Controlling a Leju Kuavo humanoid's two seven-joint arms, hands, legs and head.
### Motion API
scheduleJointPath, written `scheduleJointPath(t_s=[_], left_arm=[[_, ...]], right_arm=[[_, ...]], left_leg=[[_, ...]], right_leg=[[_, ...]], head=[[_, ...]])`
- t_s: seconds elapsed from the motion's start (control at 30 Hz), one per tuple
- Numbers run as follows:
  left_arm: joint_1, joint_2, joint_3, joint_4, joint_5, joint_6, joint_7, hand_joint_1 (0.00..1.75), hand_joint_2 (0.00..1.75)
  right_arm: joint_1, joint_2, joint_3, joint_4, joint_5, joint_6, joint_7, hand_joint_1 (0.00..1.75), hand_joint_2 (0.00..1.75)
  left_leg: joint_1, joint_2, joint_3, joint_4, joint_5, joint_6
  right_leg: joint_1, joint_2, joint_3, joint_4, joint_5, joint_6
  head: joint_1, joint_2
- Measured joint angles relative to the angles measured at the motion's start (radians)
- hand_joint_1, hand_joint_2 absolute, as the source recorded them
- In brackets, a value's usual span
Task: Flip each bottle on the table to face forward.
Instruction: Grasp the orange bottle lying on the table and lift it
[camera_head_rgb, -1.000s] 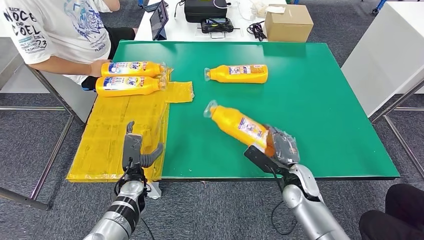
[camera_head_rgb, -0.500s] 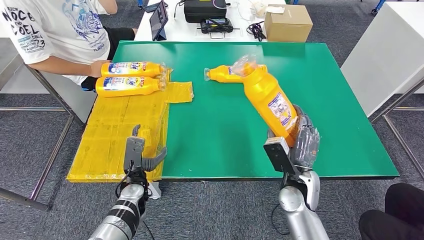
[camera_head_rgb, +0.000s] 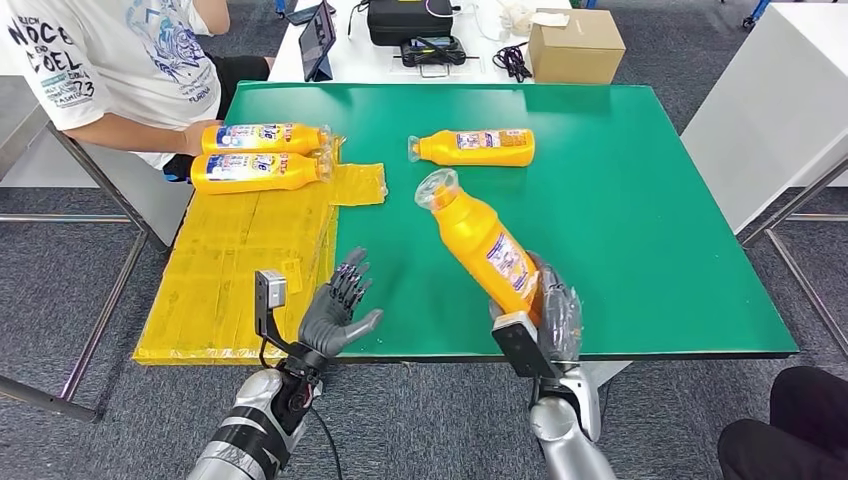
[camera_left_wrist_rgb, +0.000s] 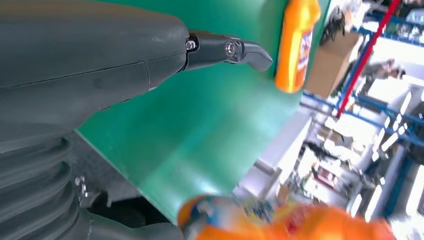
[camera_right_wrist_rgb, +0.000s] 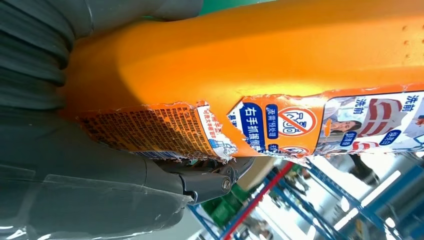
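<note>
My right hand (camera_head_rgb: 552, 312) grips the base of an orange bottle (camera_head_rgb: 480, 240) and holds it tilted above the green table (camera_head_rgb: 640, 230), its capped neck pointing up and to the left. Close up, that bottle's (camera_right_wrist_rgb: 280, 75) torn label shows in the right wrist view. My left hand (camera_head_rgb: 338, 308) hovers open near the table's front edge, fingers spread, left of the held bottle. Another orange bottle (camera_head_rgb: 475, 147) lies on its side farther back on the table. Two more bottles (camera_head_rgb: 262, 155) lie side by side on the yellow sheet (camera_head_rgb: 240, 260) at the left.
A person in a white T-shirt (camera_head_rgb: 110, 60) sits at the far left with a hand by the two bottles. A cardboard box (camera_head_rgb: 577, 44), a black case (camera_head_rgb: 410, 18) and cables sit on the white table behind. A white cabinet (camera_head_rgb: 770, 110) stands on the right.
My right hand has tipped the held bottle more upright and raised it. My left hand has risen and turned its open fingers toward the bottle.
</note>
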Motion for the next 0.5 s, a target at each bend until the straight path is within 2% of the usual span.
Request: scheduleJointPath(t_s=[0.13,0.5], left_arm=[[0.009,0.007,-0.040,-0.021,0.060,-0.048,0.012,0.00,1.75],[0.010,0.013,-0.115,-0.084,0.049,0.011,0.018,0.00,1.75]], right_arm=[[0.001,0.022,0.035,0.051,0.033,0.023,-0.014,1.75,1.75],[-0.028,0.092,0.183,0.112,0.051,0.046,-0.010,1.75,1.75]], left_leg=[[0.000,0.000,0.000,0.000,0.000,0.000],[0.000,0.000,0.000,0.000,0.000,0.000]], right_leg=[[0.000,0.000,0.000,0.000,0.000,0.000],[0.000,0.000,0.000,0.000,0.000,0.000]], head=[[0.000,0.000],[0.000,0.000]])
